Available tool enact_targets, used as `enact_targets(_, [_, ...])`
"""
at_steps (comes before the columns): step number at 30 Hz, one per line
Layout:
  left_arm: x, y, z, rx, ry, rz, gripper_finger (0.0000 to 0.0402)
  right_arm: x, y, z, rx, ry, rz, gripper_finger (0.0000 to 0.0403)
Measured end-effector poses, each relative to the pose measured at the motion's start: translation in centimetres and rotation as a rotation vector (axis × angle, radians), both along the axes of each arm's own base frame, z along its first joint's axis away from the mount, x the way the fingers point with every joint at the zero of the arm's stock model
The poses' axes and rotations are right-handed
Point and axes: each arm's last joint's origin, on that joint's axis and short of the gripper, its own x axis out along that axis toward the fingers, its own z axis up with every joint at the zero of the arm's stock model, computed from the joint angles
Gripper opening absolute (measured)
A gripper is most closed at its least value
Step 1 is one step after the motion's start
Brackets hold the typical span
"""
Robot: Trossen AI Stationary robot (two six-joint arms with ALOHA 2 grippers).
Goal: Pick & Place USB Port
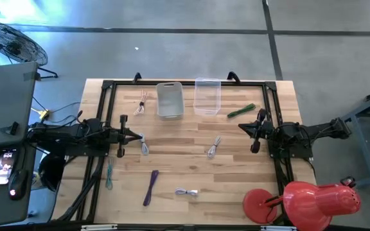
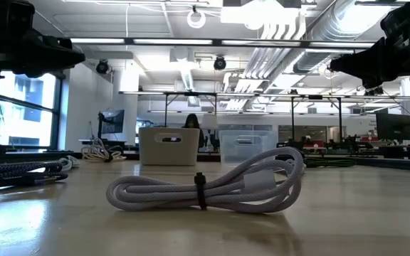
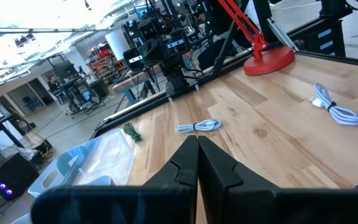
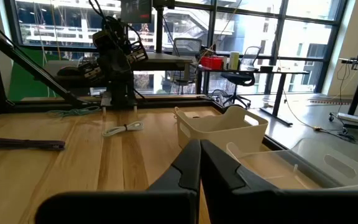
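Wooden surface [image 1: 191, 168] carries several bundled cables, and that spread is the main hazard: the task names a USB item but not which one, so a wrong pick looks likely. Taking the grey bin [image 1: 169, 99] as the landmark, a white cable [image 1: 186, 192] lies well toward the near edge from it, a purple cable [image 1: 150, 187] sits left of that one, a pale cable [image 1: 214, 147] lies nearer the bin on its right, and a green cable [image 1: 241, 111] rests beyond the clear bin [image 1: 207, 96] standing just beside the grey one. Both arms hover high, nothing held. The left pincer [image 1: 135, 136] is clenched, fingers [image 3: 219, 165] pressed together; the right pincer [image 1: 244, 126] is clenched too. Descending without releasing first would shove a cable aside instead of grasping it. Loose coils could also slip or snag.
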Motion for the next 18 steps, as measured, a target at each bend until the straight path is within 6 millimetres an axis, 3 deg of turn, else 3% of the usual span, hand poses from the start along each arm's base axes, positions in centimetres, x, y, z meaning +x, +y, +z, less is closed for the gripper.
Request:
enact_targets(15, [0.0,0.0,0.0,0.0,0.0,0.0,0.0,-0.01,0.0,0.14,0.006,-0.016,0.0,0.0])
enact_targets(18, [0.0,0.0,0.0,0.0,0.0,0.0,0.0,0.0,0.04,0.18,0.072,-0.039,0.015,0.0])
